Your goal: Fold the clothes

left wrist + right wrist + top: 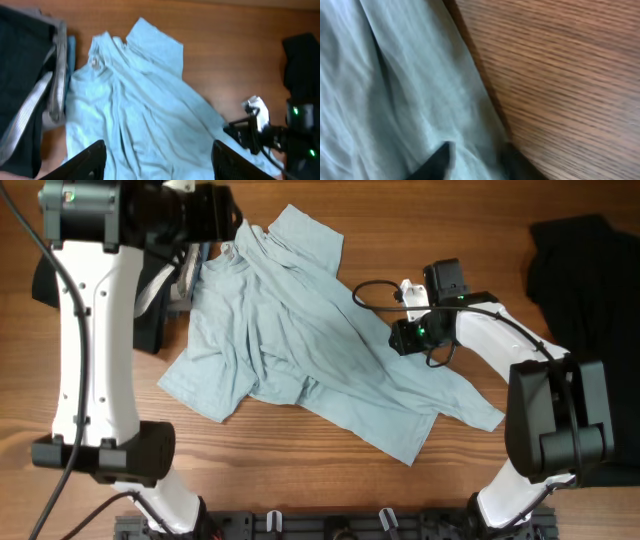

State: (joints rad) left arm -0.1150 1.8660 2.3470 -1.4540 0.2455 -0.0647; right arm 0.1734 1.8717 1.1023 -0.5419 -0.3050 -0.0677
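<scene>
Overhead view, wooden table (330, 480) running edge to edge. Light blue shirt (290, 330) lies rumpled across the middle: collar end toward the far left, one sleeve out at the near left, the hem trailing off to the near right. Black garment (585, 270) is heaped in the far right corner, well apart from the shirt. Dark and grey folded garments (25, 75) sit at the far left, just beside the shirt's collar end. Left gripper (160, 157) hangs above the shirt, its fingers spread wide and nothing between them. Right gripper (476, 162) is down at the shirt's right-hand edge, where cloth meets bare wood. Its dark fingertips (439, 161) flank a strip of fabric, but the close view is blurred — cannot tell whether they pinch it.
</scene>
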